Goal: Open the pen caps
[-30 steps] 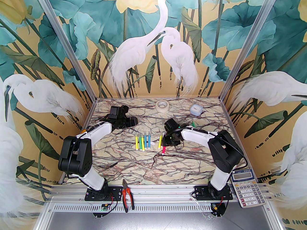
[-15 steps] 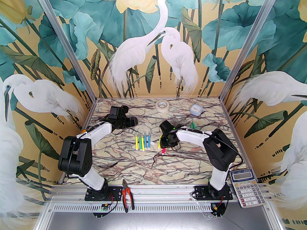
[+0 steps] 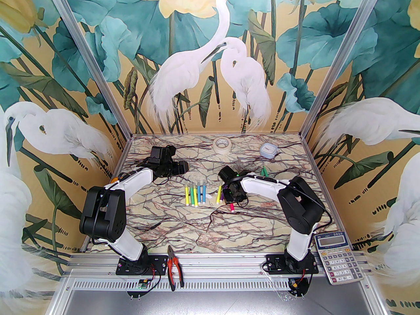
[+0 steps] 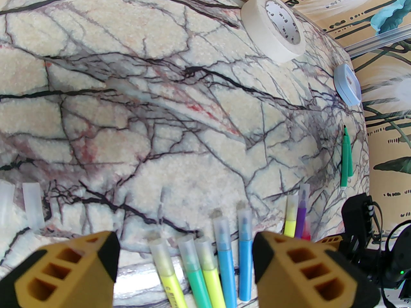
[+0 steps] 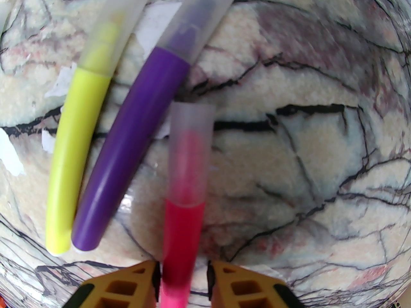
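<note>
Pink marker (image 5: 181,233) lies between right gripper's (image 5: 183,269) fingers, cap (image 5: 190,152) ahead.

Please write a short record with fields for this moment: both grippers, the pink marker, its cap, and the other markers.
left gripper: open, holds nothing
right gripper: fingers on both sides of the pink marker; grip not certain
pink cap: on the pink marker
purple marker: capped, beside the pink marker
row of five markers: all capped
loose caps: two, lying apart from any marker
</note>
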You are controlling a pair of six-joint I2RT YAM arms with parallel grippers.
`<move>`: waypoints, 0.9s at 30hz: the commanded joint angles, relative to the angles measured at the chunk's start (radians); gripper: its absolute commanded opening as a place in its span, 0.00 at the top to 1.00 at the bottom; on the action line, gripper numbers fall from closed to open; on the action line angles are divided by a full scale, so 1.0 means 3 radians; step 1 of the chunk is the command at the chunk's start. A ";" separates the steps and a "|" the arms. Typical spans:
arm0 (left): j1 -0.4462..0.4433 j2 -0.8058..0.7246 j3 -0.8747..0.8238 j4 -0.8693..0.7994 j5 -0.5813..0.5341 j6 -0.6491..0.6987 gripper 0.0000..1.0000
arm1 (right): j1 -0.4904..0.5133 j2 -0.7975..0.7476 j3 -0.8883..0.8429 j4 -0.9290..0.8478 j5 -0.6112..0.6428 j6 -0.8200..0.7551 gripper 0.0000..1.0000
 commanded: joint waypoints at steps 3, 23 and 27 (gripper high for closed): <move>-0.0021 -0.0093 -0.0055 0.0013 -0.0038 0.0008 0.28 | 0.0024 0.0156 0.0097 -0.0027 0.0069 -0.0008 0.70; -0.0180 -0.0072 0.0000 0.0046 0.0255 -0.0035 0.27 | 0.0031 0.0105 0.0143 -0.0027 0.0183 -0.0088 0.82; -0.0288 -0.0058 0.0006 0.0143 0.0382 -0.0067 0.27 | 0.0009 0.0013 0.0148 -0.0012 0.0173 -0.0150 0.86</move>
